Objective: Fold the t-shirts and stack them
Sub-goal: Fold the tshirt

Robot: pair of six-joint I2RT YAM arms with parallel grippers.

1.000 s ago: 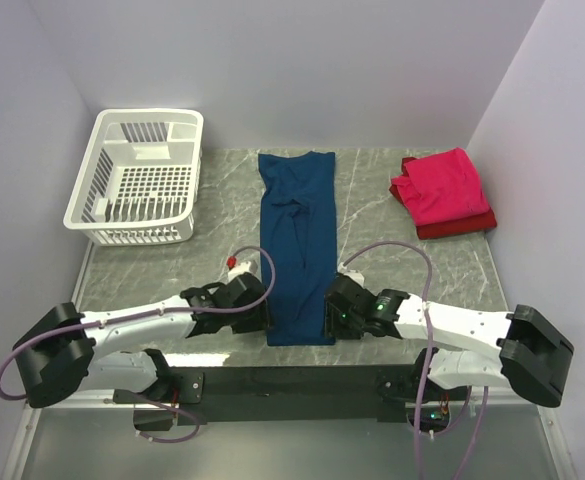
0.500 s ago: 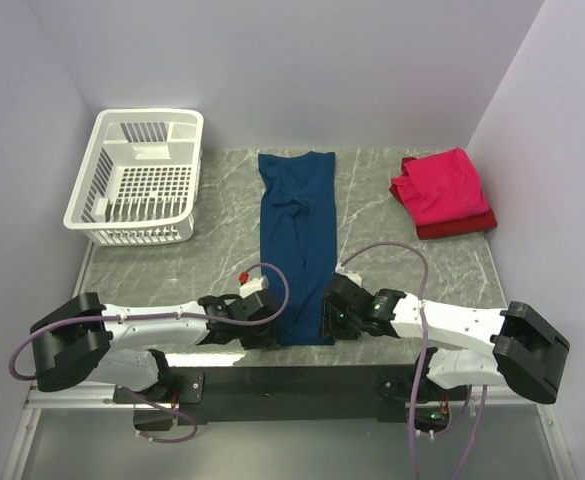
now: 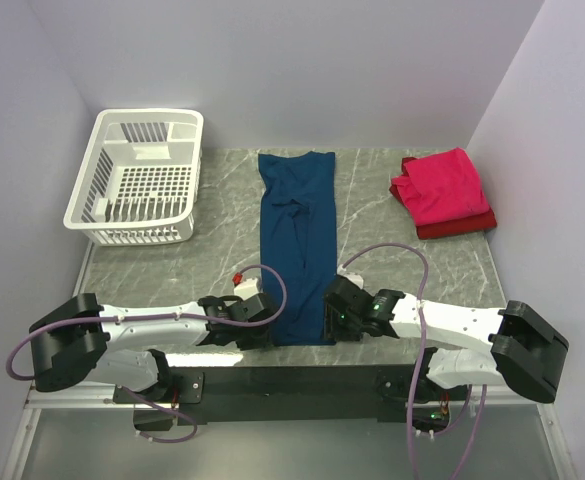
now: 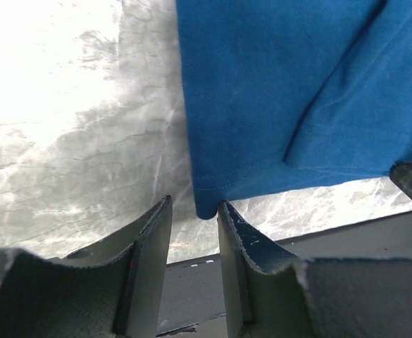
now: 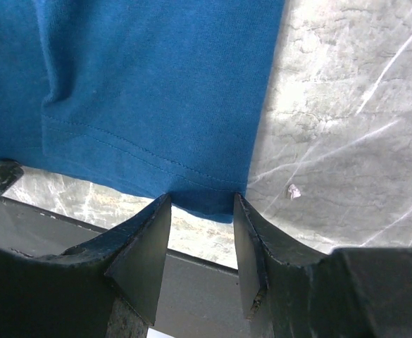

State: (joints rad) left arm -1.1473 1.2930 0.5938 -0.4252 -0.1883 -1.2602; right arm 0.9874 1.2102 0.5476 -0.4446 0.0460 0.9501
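Observation:
A navy blue t-shirt (image 3: 297,240) lies folded into a long strip down the middle of the table. My left gripper (image 3: 265,332) is open at its near left corner (image 4: 204,204), which sits at the mouth of the jaws. My right gripper (image 3: 329,322) is open at the near right corner (image 5: 213,201), the hem lying between the fingertips. A folded pinkish-red t-shirt (image 3: 440,186) lies on a darker red one (image 3: 459,225) at the back right.
A white slotted plastic basket (image 3: 138,178) stands at the back left. The table's near edge (image 4: 318,232) and a dark rail run just below both grippers. A small white speck (image 5: 293,191) lies on the marble to the right of the shirt.
My left gripper has swung in and down to the shirt's near left corner. My right gripper has stayed at the near right corner. The shirts have not moved.

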